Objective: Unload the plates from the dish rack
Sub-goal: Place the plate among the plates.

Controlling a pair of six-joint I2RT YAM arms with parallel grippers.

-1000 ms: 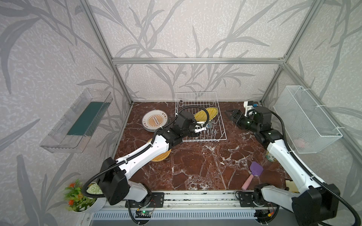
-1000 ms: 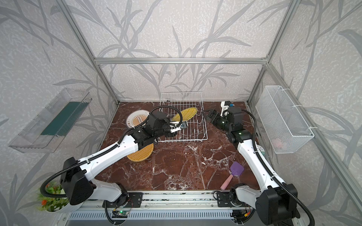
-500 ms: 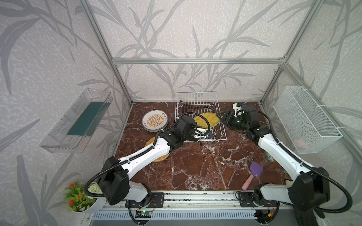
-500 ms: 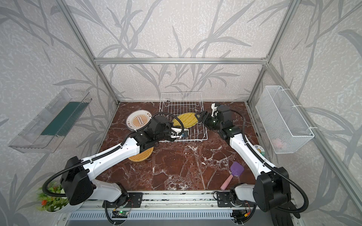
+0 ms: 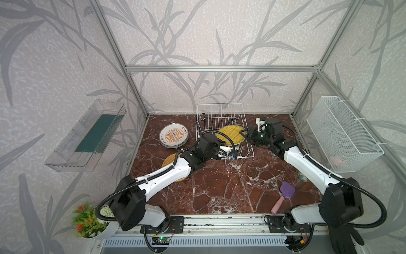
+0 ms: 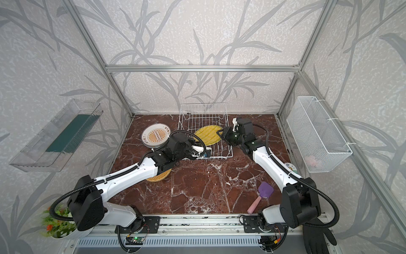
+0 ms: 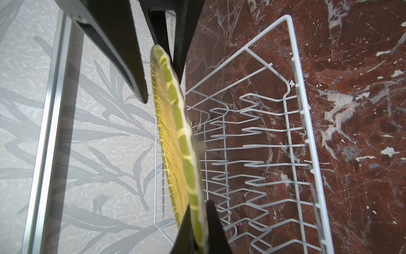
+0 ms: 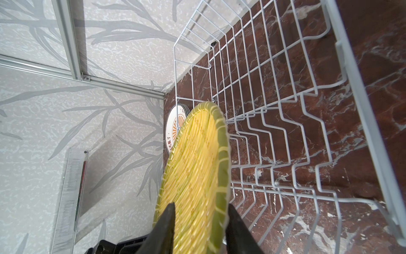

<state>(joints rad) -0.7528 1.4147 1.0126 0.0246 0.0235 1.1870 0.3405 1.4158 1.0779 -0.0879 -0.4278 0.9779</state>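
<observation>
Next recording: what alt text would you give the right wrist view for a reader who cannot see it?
A yellow woven plate stands on edge at the white wire dish rack, its near rim between the two dark fingers of the right end effector. Behind it, white sunburst-printed plates lie on the red marble table.

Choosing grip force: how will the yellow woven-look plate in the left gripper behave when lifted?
Probably stiff: the yellow plate looks flat though the left gripper pinches only its rim. The bound rim may slip. Likely not brittle: knocking the dish rack should not chip it.
</observation>
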